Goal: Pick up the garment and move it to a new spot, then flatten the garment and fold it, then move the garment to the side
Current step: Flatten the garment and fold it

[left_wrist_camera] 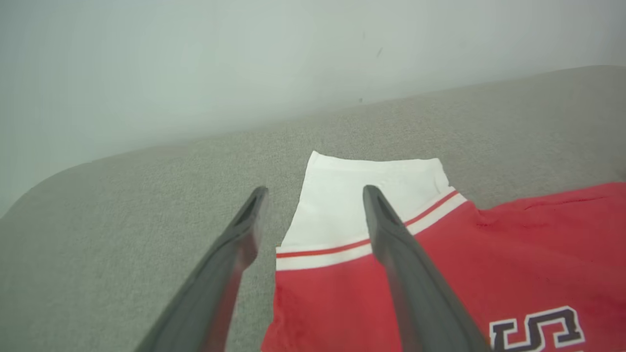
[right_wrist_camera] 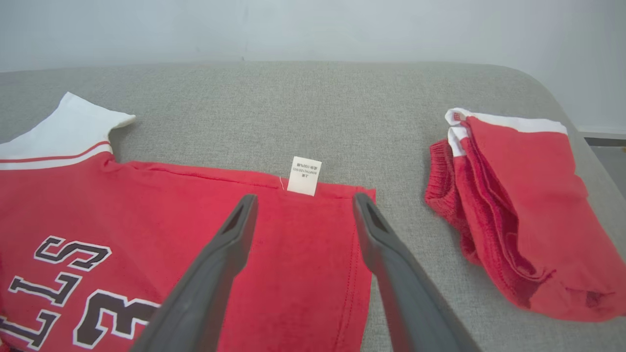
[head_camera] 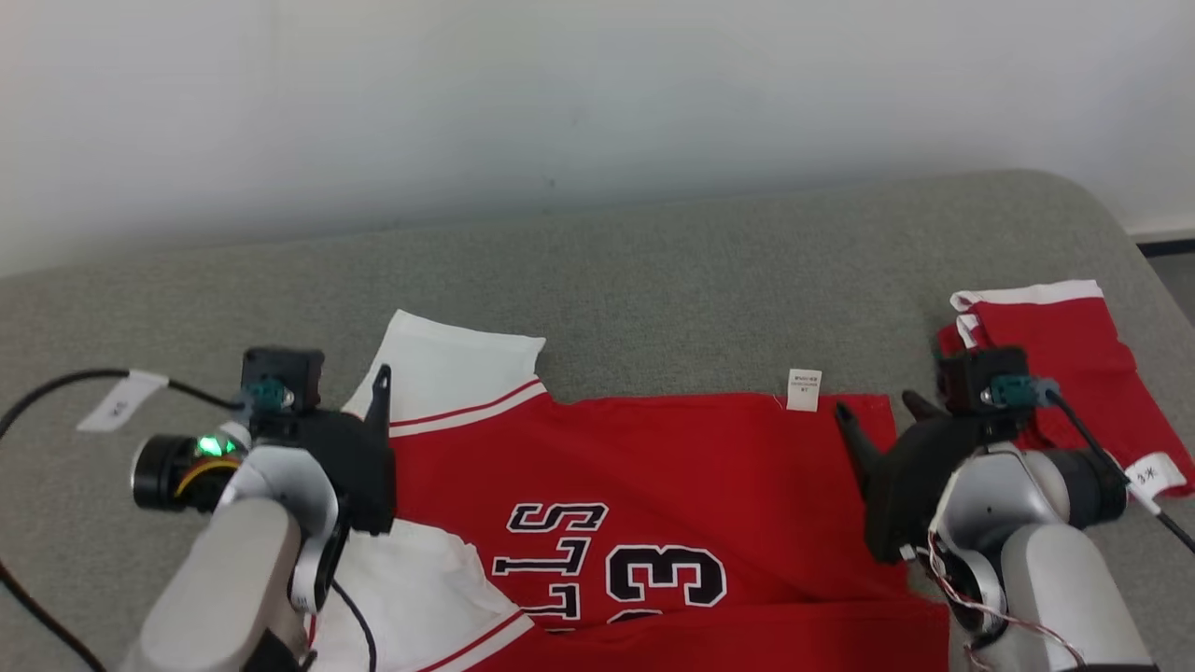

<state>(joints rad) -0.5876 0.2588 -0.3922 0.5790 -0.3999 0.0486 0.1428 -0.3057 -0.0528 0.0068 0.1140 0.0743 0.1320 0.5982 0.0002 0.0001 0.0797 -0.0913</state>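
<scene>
Grey woven couch top (head_camera: 653,280) bears the red-and-white printed jersey (head_camera: 672,467), spread flat, long axis crosswise. Right gripper (right_wrist_camera: 304,196), fingers apart and empty, hovers just nearside of its white care label (right_wrist_camera: 304,175). Left gripper (left_wrist_camera: 315,189), likewise apart, hangs well left of that label, over the white sleeve (left_wrist_camera: 337,210).

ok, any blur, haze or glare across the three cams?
Left wrist view: hazy and washed out, jersey edges soft, left end effector blurred. Right wrist view: sharpest, care label print visible. Head view: even soft light, no glare, only faint shadows.
</scene>
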